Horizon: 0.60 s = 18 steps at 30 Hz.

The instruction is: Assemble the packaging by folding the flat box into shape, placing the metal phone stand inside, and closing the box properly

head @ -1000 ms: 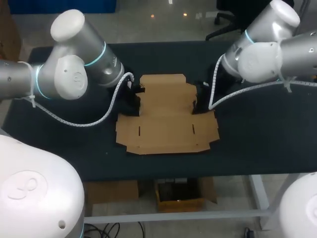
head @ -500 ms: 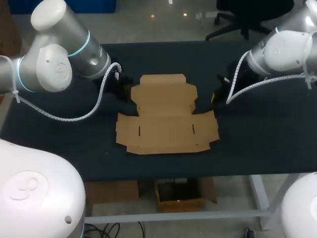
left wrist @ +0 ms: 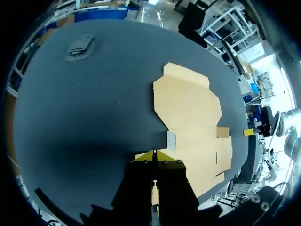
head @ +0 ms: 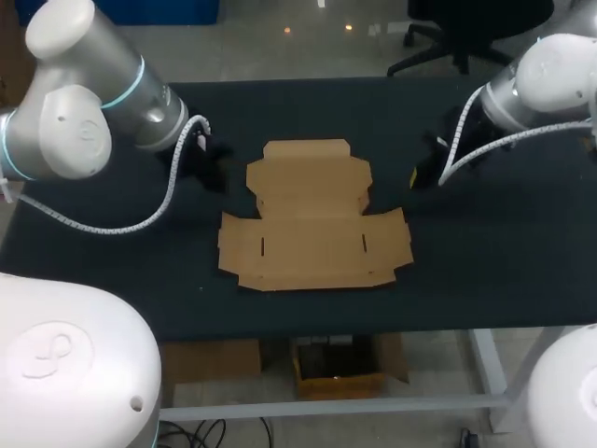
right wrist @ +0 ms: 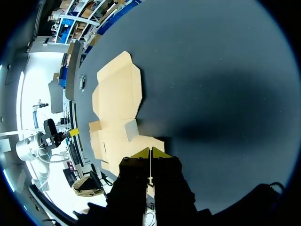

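The flat brown cardboard box (head: 312, 215) lies unfolded at the middle of the dark table. My left gripper (head: 210, 163) hovers just off the box's left side, shut and empty. Its yellow tips (left wrist: 154, 154) meet over the bare cloth beside the box. My right gripper (head: 418, 175) hangs off the box's right side, also shut with nothing in it. Its closed tips (right wrist: 150, 151) sit beside the cardboard (right wrist: 117, 94). A grey metal phone stand (left wrist: 81, 47) rests on the table well ahead of the left gripper, away from the box; the head view hides it.
The table's dark cloth (head: 485, 243) stretches bare to the right and front of the box. White cables loop from both arms, the left one (head: 112, 227) sagging low over the table.
Both arms have drawn back outward from the box's sides, the left to the left and the right to the right. The box has stayed flat and in place.
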Each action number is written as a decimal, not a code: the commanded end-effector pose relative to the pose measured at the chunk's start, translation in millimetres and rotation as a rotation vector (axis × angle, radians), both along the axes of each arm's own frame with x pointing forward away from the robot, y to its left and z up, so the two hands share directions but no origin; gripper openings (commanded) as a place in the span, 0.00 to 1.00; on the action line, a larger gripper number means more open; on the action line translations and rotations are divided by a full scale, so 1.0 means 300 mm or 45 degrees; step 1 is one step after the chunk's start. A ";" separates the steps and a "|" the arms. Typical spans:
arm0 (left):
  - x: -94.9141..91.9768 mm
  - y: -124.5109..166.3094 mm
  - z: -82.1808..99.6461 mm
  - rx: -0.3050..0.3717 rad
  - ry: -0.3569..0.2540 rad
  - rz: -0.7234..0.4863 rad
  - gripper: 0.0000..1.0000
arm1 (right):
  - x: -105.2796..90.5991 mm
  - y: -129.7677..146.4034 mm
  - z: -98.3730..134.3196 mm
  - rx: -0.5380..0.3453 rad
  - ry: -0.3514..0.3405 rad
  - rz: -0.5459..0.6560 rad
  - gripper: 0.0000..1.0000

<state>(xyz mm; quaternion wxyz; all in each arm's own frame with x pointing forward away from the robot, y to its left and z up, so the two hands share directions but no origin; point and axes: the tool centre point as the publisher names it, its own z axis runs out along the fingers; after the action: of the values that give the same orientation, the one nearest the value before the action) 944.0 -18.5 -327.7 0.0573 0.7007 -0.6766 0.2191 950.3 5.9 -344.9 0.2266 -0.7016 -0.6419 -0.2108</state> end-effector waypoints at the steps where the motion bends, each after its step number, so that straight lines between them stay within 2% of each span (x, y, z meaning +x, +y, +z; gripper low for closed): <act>1: -0.077 0.062 0.116 -0.003 -0.007 0.008 0.00 | -0.035 -0.037 0.103 -0.024 0.015 -0.014 0.00; 5: -0.158 0.090 0.142 -0.008 -0.027 0.035 0.00 | -0.085 -0.030 0.147 -0.047 0.003 0.005 0.00; 11: -0.305 0.114 0.114 -0.060 -0.020 0.026 0.00 | -0.162 -0.030 0.150 -0.060 0.052 0.018 0.00; 18: -0.420 0.108 0.098 -0.100 0.001 0.017 0.00 | -0.281 -0.059 0.156 -0.016 0.070 0.028 0.00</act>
<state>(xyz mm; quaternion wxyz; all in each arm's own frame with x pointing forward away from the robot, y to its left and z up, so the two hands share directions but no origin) 840.6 10.0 -299.2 0.0912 0.7026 -0.6674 0.2296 881.8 -3.3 -299.8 0.2446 -0.7011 -0.6471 -0.1729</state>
